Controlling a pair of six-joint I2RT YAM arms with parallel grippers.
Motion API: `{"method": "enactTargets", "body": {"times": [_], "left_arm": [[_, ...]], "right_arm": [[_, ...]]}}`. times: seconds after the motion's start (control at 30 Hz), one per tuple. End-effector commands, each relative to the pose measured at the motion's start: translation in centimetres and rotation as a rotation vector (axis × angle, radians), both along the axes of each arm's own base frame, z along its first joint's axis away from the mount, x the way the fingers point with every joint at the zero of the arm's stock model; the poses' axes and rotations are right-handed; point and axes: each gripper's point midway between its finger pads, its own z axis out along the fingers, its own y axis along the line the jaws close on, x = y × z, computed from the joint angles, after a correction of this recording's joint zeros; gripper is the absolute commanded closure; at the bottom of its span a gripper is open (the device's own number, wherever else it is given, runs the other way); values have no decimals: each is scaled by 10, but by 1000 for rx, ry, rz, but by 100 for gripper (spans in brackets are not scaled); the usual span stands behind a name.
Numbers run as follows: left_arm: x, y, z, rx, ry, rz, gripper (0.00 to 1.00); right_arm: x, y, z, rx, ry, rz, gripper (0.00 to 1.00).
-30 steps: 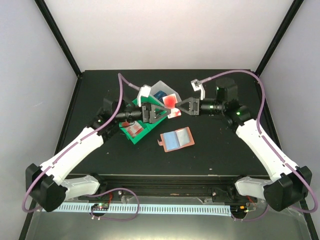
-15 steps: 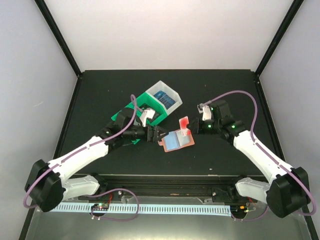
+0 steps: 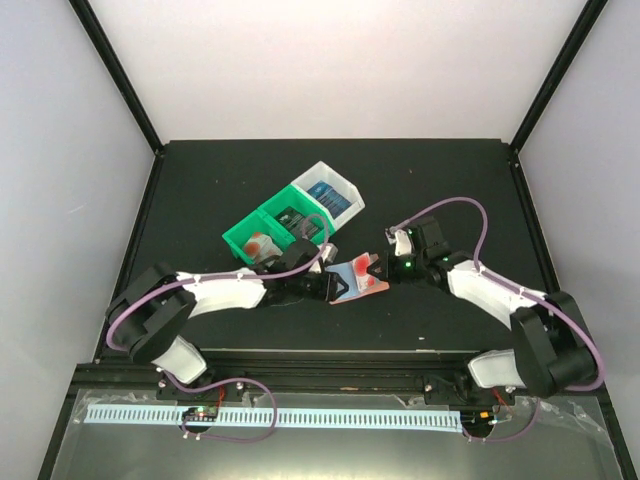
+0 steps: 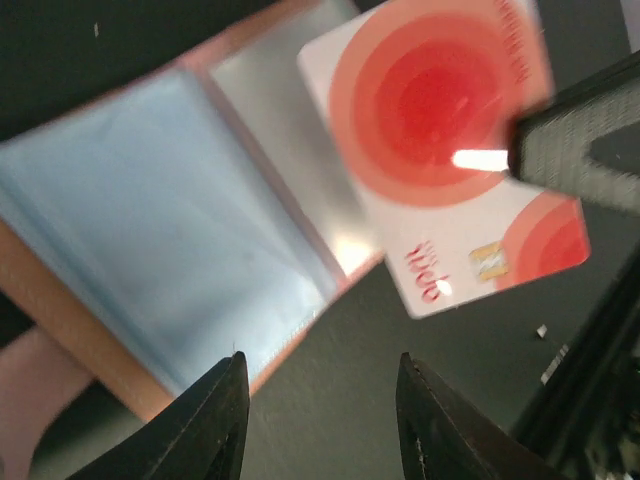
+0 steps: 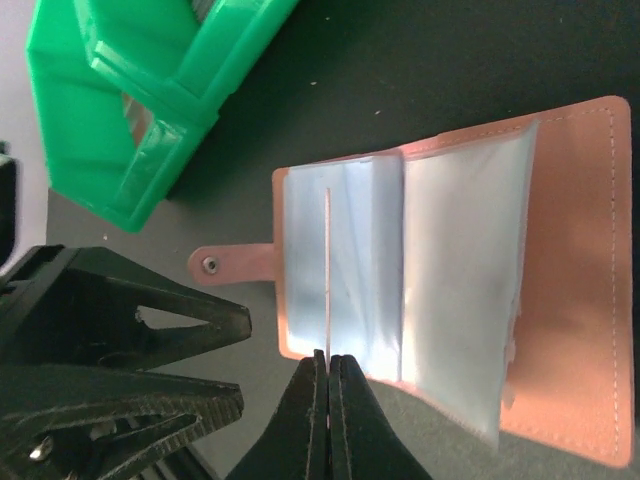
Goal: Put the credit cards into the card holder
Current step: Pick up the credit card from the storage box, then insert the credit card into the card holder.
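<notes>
Overhead view, with both wrist views. The card holder (image 3: 345,279) lies open and flat on the dark table (image 3: 450,180), near the front edge and between the two arms. Its salmon-brown cover faces down and its pale blue pockets (image 4: 150,230) face up. The snap tab (image 5: 225,265) sticks out flat on the side towards the left arm.

The right gripper (image 5: 327,365) is closed on one credit card (image 4: 440,170), white with red concentric circles, and pinches it near one edge. In the right wrist view the card shows edge-on as a thin line over the pocket page nearest the snap tab. In the left wrist view it overlaps the holder's clear pocket page and juts past the cover's edge. Whether the card's edge has entered a pocket cannot be told.

The left gripper (image 4: 320,410) sits low, just beside the tab side of the holder. Its jaws are parted and nothing is between them. The left wrist view shows both fingertips (image 4: 225,420) over bare table, next to the holder's edge.

Behind the holder and to the left stands a green bin (image 3: 240,238), with a white bin (image 3: 345,185) touching its far end. Other cards (image 3: 262,244) lie inside them: a white and red one and some dark ones in the green bin, and a blue one in the white bin.
</notes>
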Motion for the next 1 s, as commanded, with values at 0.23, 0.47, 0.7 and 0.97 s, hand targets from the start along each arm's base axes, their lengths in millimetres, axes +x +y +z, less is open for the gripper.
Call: {"method": "enactTargets", "body": {"times": [0.23, 0.47, 0.7, 0.97], "left_arm": [[53, 5, -5, 231, -168, 149, 59], [49, 22, -35, 330, -87, 209, 62], [39, 28, -50, 363, -40, 206, 74], [28, 40, -76, 446, 28, 216, 82]], "right_arm": [[38, 8, -13, 16, -80, 8, 99], [32, 18, -18, 113, -99, 101, 99], [29, 19, -37, 112, -55, 118, 99], [37, 7, -39, 25, -58, 65, 99]]}}
